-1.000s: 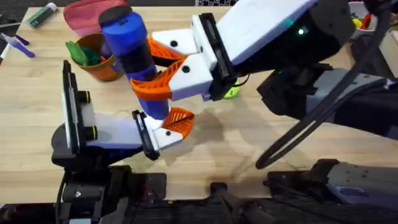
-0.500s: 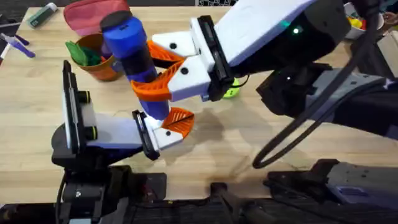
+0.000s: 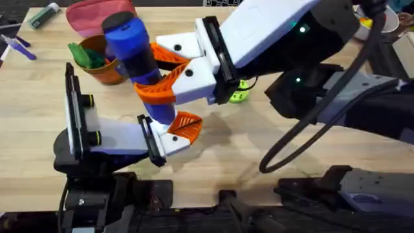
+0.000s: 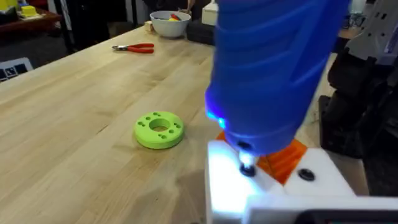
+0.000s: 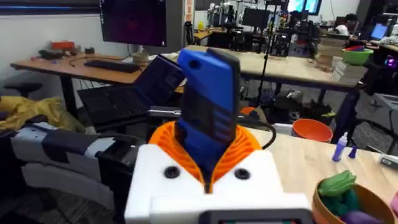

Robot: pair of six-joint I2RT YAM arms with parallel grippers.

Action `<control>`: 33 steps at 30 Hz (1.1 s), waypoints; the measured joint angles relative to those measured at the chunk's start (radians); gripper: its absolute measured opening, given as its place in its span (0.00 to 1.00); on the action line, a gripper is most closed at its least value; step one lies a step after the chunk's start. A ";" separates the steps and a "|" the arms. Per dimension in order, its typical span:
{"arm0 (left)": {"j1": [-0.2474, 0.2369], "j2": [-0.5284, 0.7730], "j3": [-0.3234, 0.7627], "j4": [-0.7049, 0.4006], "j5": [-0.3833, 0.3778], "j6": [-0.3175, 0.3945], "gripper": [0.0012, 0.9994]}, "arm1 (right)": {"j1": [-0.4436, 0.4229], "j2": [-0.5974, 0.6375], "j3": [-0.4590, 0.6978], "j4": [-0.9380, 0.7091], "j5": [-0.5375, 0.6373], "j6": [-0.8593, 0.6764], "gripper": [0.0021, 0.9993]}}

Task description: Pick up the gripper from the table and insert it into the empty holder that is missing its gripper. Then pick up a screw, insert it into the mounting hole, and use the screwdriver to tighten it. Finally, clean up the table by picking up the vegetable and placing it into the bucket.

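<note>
My right gripper reaches across from the right and is shut on the blue screwdriver, its orange pads clamped on the body. The screwdriver stands nearly upright, bit down. Its thin bit meets a white block, the holder, at my left gripper. The orange gripper tip sits in that holder, beside the bit. The orange-brown bucket stands at the back left with the green vegetable lying in it.
A bright green disc lies on the table by the right arm. A pink pouch sits behind the bucket. Red pliers and a white bowl are at the far side. Purple markers lie far left.
The right arm has edged slightly left with the screwdriver, uncovering more of the green disc. The left arm has not moved.
</note>
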 joint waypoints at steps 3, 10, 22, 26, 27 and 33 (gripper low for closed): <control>0.000 0.000 0.000 0.000 0.000 0.000 0.00 | 0.000 0.000 0.000 0.002 0.000 0.000 0.02; 0.000 0.000 0.000 0.000 0.000 0.000 0.00 | 0.001 0.007 0.050 -0.061 -0.008 0.017 0.02; 0.000 0.000 0.000 0.000 0.000 0.000 0.00 | 0.002 -0.007 0.436 -0.639 -0.006 -0.153 0.02; 0.000 0.000 0.000 0.000 0.000 0.000 0.00 | -0.014 -0.019 0.470 -0.811 -0.005 -0.202 0.02; 0.000 0.000 0.000 0.000 0.000 0.000 0.00 | -0.025 -0.020 0.480 -0.884 0.003 -0.218 0.02; 0.000 0.000 0.000 0.000 0.000 0.000 0.00 | -0.112 -0.020 0.578 -1.438 0.256 -0.402 0.02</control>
